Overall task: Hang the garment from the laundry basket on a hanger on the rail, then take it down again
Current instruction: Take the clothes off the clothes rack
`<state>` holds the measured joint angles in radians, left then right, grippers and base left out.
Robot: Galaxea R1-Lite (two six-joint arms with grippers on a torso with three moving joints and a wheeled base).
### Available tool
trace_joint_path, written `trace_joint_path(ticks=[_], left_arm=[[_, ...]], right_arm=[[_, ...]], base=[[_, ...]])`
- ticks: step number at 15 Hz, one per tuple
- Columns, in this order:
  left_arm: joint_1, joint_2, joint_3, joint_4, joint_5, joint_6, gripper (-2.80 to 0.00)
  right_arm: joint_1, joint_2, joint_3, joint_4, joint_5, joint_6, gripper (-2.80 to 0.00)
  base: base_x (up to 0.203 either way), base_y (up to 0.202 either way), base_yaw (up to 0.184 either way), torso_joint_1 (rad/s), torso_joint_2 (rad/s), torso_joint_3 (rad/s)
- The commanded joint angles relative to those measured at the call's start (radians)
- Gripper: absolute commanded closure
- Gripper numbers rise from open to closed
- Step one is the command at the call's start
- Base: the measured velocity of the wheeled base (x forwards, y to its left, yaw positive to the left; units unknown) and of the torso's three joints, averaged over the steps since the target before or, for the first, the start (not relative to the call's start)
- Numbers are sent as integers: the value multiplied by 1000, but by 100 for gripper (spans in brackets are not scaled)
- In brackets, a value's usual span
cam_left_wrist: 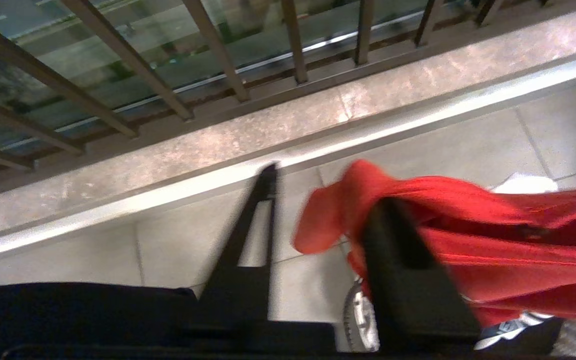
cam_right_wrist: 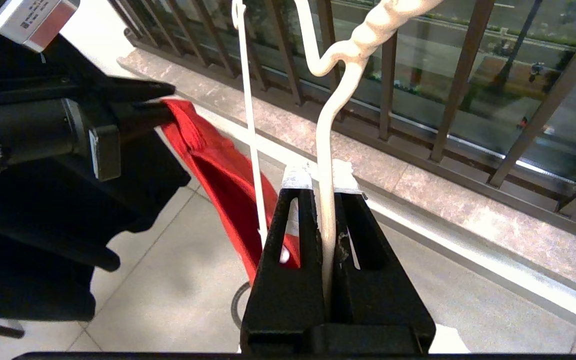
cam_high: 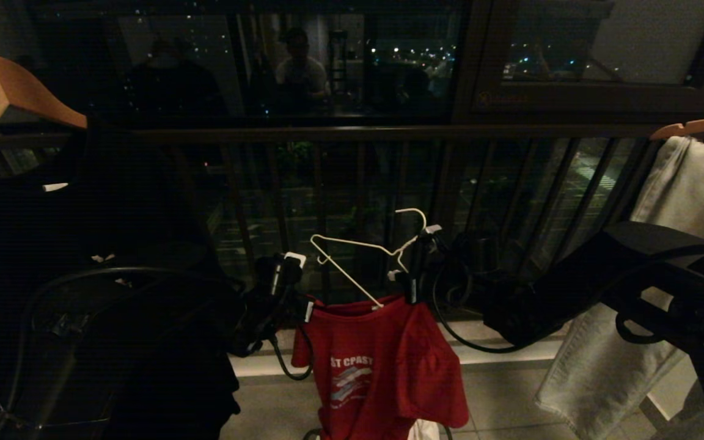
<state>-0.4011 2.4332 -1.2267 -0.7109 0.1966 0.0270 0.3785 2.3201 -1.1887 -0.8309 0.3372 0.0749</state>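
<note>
Right gripper (cam_right_wrist: 322, 182): jaws were clamped on one wire of the hanger (cam_high: 364, 260) just below its twisted neck, so the hanger stood upright out of the jaws, hook uppermost.
Left gripper (cam_left_wrist: 325, 200): jaws stood partly apart; red cloth lay draped over one finger (cam_left_wrist: 403, 250) while the other finger stood bare, with nothing visibly pinched between them.
Garment (cam_high: 382, 366): hung below the right jaws with its collar at the hanger's lower end; one hanger arm ran down into the neck opening, the other arm stuck out bare toward the left gripper.
Deciding relation: the unthreaded shoulder (cam_right_wrist: 188, 130) lay right at the left jaws, and the bare hanger arm slanted from the right jaws across toward them; the left gripper was plainly the nearer one for pulling that shoulder over the wire's upturned end.
Long axis: the shirt hung lengthwise straight down from the jaws.
Laundry basket: only a patterned rim edge (cam_left_wrist: 360, 315) peeked out beneath the left jaws.
Writing: white chest lettering, partly folded, read roughly "ST COAST" (cam_high: 352, 362).
Judged stage: threading looked half done; hanging on the rail had not yet happened.
</note>
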Motion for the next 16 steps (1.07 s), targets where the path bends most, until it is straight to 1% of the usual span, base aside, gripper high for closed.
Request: trace_joint_path(ticks=[1, 3, 6, 9, 10, 12, 14, 16], left_arm=[[-1, -7, 18, -5, 1, 28, -280], [-1, -26, 44, -5, 0, 60, -280], [-2, -65, 69, -4, 0, 75, -280], [-13, -147, 100, 6, -1, 78, -280], [-20, -175, 113, 31, -1, 80, -280], [-32, -219, 121, 177, 1, 86, -280], [-34, -162, 99, 187, 19, 87, -280], [-33, -106, 43, 208, 66, 87, -280]], right_arm=[[0, 4, 1, -5, 2, 0, 0], [0, 4, 1, -5, 2, 0, 0], [0, 10, 3, -5, 2, 0, 0], [0, 10, 1, -4, 2, 0, 0], [2, 11, 3, -5, 2, 0, 0], [2, 12, 3, -5, -1, 0, 0], [2, 13, 3, -4, -1, 0, 0], [2, 19, 3, -4, -3, -2, 0]], base=[[0, 0, 0, 0, 0, 0], [0, 0, 0, 0, 0, 0], [0, 0, 0, 0, 0, 0], [0, 0, 0, 0, 0, 0], [0, 0, 0, 0, 0, 0], [0, 0, 0, 0, 0, 0], [0, 0, 0, 0, 0, 0], [0, 0, 0, 0, 0, 0]])
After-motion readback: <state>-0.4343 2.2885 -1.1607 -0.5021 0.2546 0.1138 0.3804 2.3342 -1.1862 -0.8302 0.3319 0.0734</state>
